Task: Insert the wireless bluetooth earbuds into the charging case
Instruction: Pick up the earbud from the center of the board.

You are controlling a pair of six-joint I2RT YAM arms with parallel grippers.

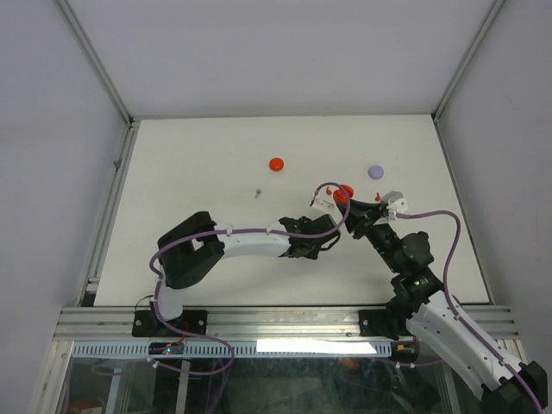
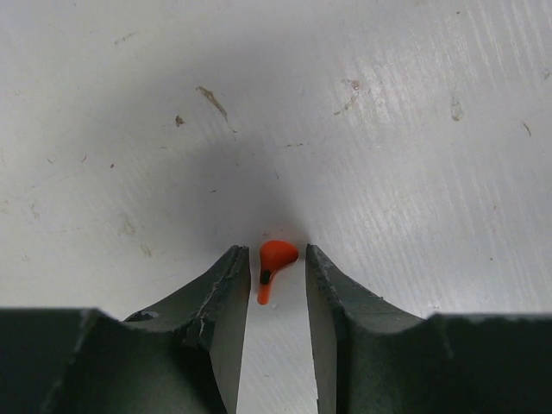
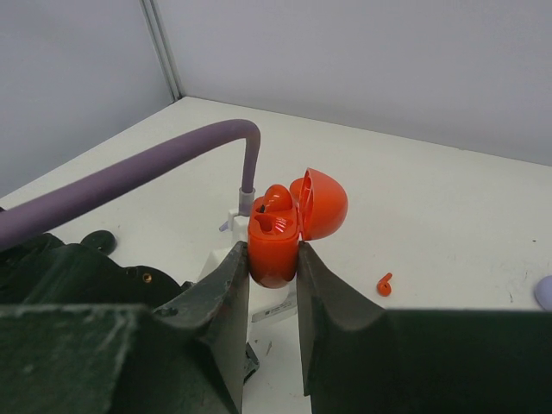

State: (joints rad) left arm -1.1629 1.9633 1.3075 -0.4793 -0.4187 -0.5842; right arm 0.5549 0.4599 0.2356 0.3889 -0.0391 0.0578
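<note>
Although your right gripper [image 3: 271, 248] is clamped on the body of the red charging case [image 3: 274, 263], with the lid [image 3: 321, 203] hinged open, note that its fingers bear on a rounded, glossy shell. In my judgement the case could rotate or slip out if an earbud is pressed in off-centre. Your left gripper [image 2: 274, 250] has its jaws narrow with a red earbud [image 2: 276, 259] between the tips, bulb away from the camera and stem toward it. A sliver of gap shows on each side, so you cannot tell whether the pads actually pinch it. If the hold is marginal, the piece may drop or twist, and a twisted earbud would likely meet its well wrongly and jam. Both wrists crowd one spot, so a finger could knock the lid shut. As to coverage, only the left wrist camera shows the earbud's orientation, and it shows no case. The right wrist camera shows the open case, a second red earbud [image 3: 385, 284] lying on the table [image 1: 190, 172] near it, and a red shape standing from the case top that may be a seated earbud, unconfirmed. The top camera shows the lavender earbud [image 1: 258, 193] well apart to the left, with a red disc [image 1: 276, 164] and a lavender disc [image 1: 375, 172] farther back.
</note>
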